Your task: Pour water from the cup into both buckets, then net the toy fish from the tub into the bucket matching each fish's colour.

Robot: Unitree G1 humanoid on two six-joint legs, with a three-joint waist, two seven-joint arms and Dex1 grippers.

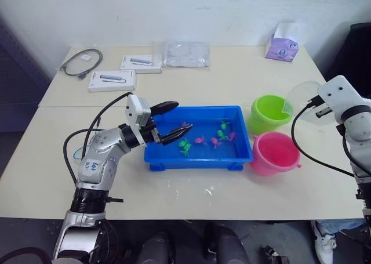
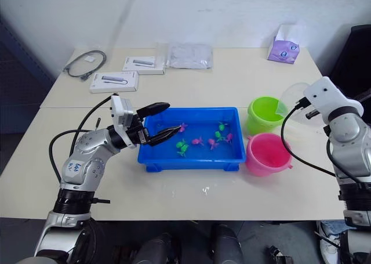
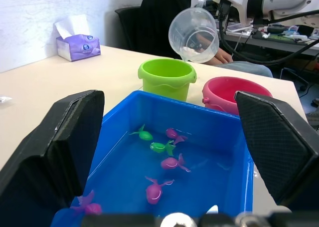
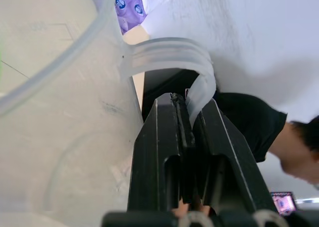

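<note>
- Left gripper (image 1: pixel 169 123): we held its fingers wide over the tub (image 1: pixel 197 158).
- Fish (image 1: pixel 200 140): all in the tub, none netted.
- Right gripper (image 4: pixel 185 112): pinching the cup (image 1: pixel 301 103) handle, tipped above the green bucket (image 1: pixel 269 113); pink bucket (image 1: pixel 275 153) seemingly unfilled.

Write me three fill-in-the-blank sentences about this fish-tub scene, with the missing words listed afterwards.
1. The right pincer grips the clear cup by its ____.
2. The cup is tipped above the ____ bucket.
3. The open left pincer hovers over the ____ tub of toy fish.

Missing words: handle; green; blue
</note>
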